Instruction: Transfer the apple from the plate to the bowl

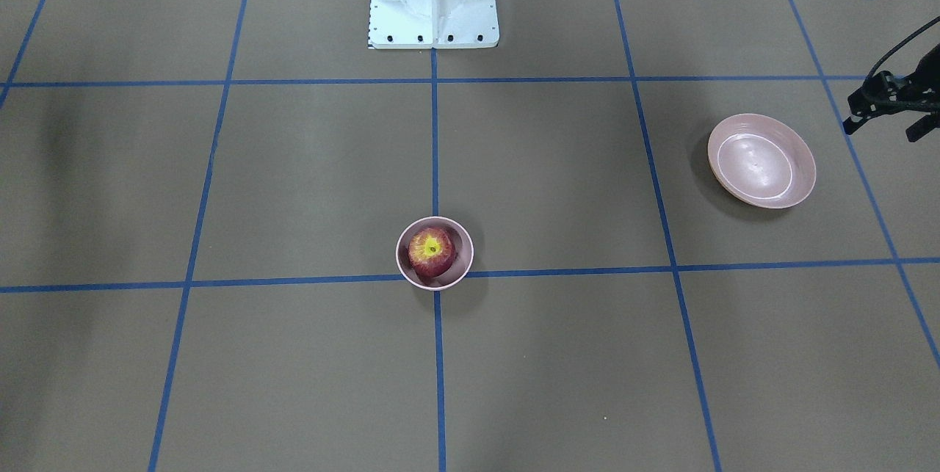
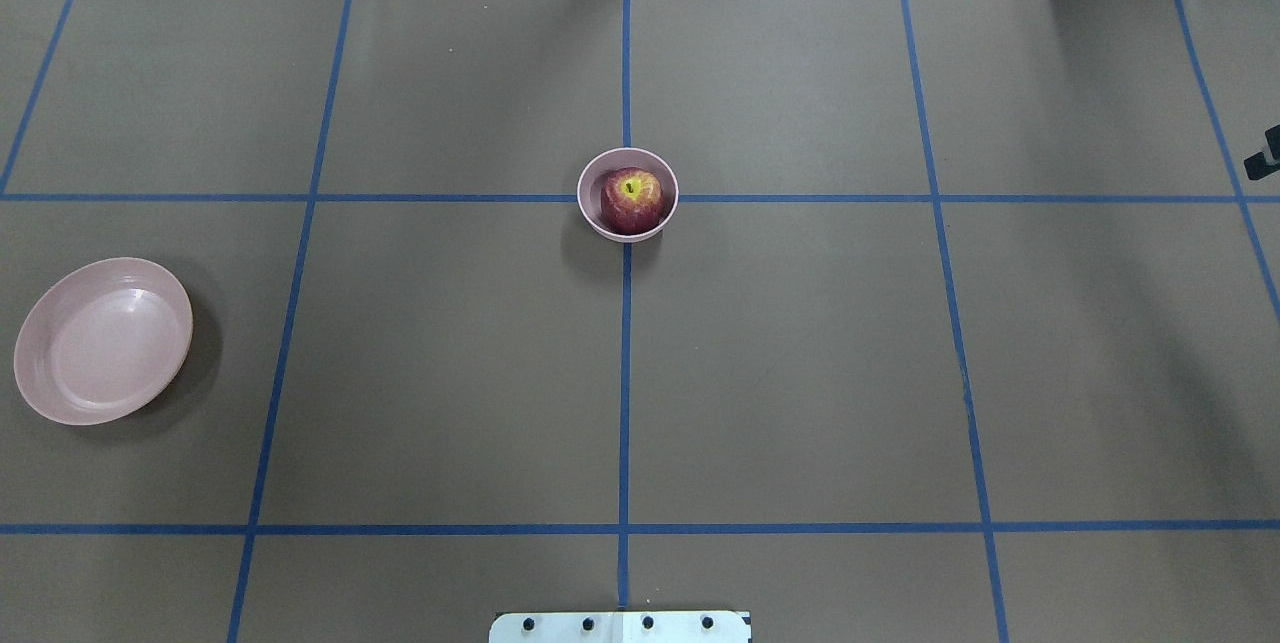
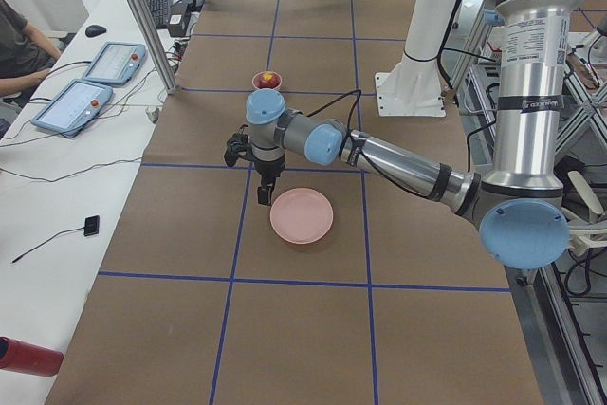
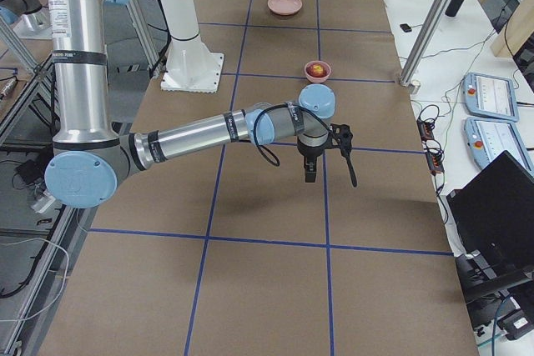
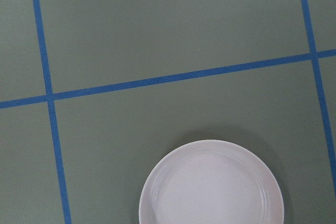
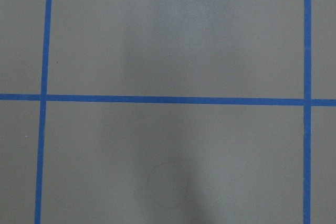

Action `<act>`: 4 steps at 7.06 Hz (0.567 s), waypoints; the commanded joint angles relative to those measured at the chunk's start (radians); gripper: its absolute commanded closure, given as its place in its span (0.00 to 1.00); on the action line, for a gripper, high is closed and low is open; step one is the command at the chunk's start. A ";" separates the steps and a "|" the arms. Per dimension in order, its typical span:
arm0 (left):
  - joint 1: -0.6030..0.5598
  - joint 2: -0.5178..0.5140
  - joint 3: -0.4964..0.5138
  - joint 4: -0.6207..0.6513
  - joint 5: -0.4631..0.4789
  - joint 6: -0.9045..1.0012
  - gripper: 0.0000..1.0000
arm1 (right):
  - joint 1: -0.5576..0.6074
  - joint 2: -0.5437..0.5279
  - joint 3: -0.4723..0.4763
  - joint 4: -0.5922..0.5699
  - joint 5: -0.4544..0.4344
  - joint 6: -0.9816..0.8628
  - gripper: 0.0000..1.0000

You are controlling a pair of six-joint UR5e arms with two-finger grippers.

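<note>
Left tool (image 1: pixel 885 120) shows only partly at the right edge of the front-facing view, near the plate (image 1: pixel 761 160); its jaws are apart. The apple (image 1: pixel 432 252) sits inside the bowl (image 1: pixel 464 257), stem hollow up, where two blue tape lines (image 1: pixel 435 164) cross on the bench (image 1: pixel 294 178), well apart from the plate.

From overhead, the right tool (image 2: pixel 1265 155) is only a small black piece at the right edge, so I cannot tell its state. The bowl with the apple stands mid-bench and the plate far to the left.

From the left end, the left tool hangs just beside the plate.

From the right end, the right tool hangs over the bench, well apart from the bowl.

On the left wrist view, the plate is cut by the bottom edge.

On the right wrist view, only bench and tape lines appear.
</note>
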 commanded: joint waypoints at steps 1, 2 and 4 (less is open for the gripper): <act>0.000 0.000 0.006 0.000 0.000 0.003 0.02 | -0.002 0.000 -0.002 0.000 -0.001 0.001 0.00; 0.000 0.000 0.003 0.000 0.000 0.000 0.02 | -0.002 0.002 -0.002 0.000 -0.001 0.001 0.00; 0.000 0.000 0.007 0.000 -0.002 0.002 0.02 | -0.002 0.002 -0.002 0.000 -0.002 0.002 0.00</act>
